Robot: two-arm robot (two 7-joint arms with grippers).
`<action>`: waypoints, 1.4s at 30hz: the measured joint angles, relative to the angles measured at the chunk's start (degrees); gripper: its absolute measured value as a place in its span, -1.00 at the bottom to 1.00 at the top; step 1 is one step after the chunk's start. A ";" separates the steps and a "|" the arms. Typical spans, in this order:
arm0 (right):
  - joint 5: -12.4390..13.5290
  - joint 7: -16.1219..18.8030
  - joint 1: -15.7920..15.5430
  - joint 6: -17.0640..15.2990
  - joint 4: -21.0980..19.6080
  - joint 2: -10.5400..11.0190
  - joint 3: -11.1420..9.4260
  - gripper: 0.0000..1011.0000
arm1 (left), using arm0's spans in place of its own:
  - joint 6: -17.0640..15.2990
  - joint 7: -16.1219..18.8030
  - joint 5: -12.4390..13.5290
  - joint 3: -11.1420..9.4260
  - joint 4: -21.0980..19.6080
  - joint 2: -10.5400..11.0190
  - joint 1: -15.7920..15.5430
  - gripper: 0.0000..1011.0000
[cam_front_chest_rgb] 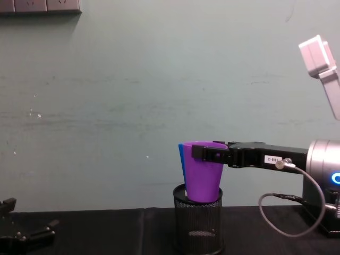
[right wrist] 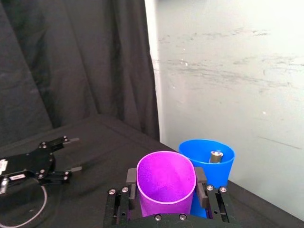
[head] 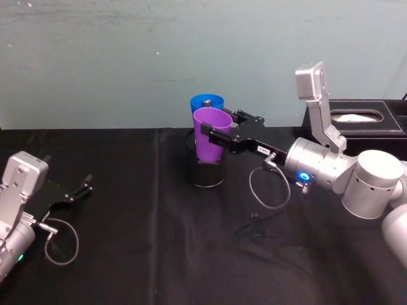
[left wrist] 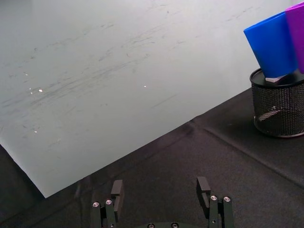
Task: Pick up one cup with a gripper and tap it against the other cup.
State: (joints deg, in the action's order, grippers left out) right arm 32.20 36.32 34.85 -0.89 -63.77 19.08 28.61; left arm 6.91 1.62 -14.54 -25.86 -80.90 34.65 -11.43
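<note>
- My right gripper (head: 222, 127) reaches in from the right toward the middle of the table (head: 140, 254). Its 2 fingers are closed on the purple cup (head: 212, 135), 1 finger on each side, just under the rim.
- In the right wrist view the purple cup (right wrist: 166, 183) sits between my 2 fingers (right wrist: 131, 178) with its open mouth up.
- The purple cup (cam_front_chest_rgb: 204, 172) is upright, and its base is at the mouth of the black mesh holder (cam_front_chest_rgb: 197, 223).
- The blue cup (head: 206, 102) stands in the same mesh holder (head: 208, 173), directly behind the purple cup, on the wall side.
- In the left wrist view the blue cup (left wrist: 273, 45) leans a little, and the purple cup (left wrist: 297, 33) is right against it. They seem to touch, but I cannot tell for sure.
- A small metal piece (right wrist: 216, 156) lies inside the blue cup (right wrist: 209, 164).
- My left gripper (head: 79, 190) is held low over the table at the left side, well apart from both cups. Its 2 fingers (left wrist: 117, 190) are spread apart and hold nothing.
- A dark tissue box (head: 359, 117) stands at the far right edge of the table, behind my right arm.
</note>
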 joint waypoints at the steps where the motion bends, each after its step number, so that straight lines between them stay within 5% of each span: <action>1: -0.21 -0.11 0.54 -0.13 0.66 -0.27 0.09 0.43 | 0.00 0.00 0.00 0.00 0.00 0.00 0.00 0.98; 18: -1.58 -0.03 4.57 -0.19 5.86 -2.44 0.15 0.43 | 0.00 0.00 0.00 0.00 0.00 0.00 0.00 0.98; 42: -1.80 1.41 5.54 -0.29 6.93 -2.82 -0.25 0.43 | 0.00 0.00 0.00 0.00 0.00 0.00 0.00 0.98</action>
State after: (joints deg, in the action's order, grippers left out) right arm 30.39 37.73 40.39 -1.19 -56.84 16.26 28.36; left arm 6.90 1.62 -14.55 -25.86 -80.90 34.65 -11.43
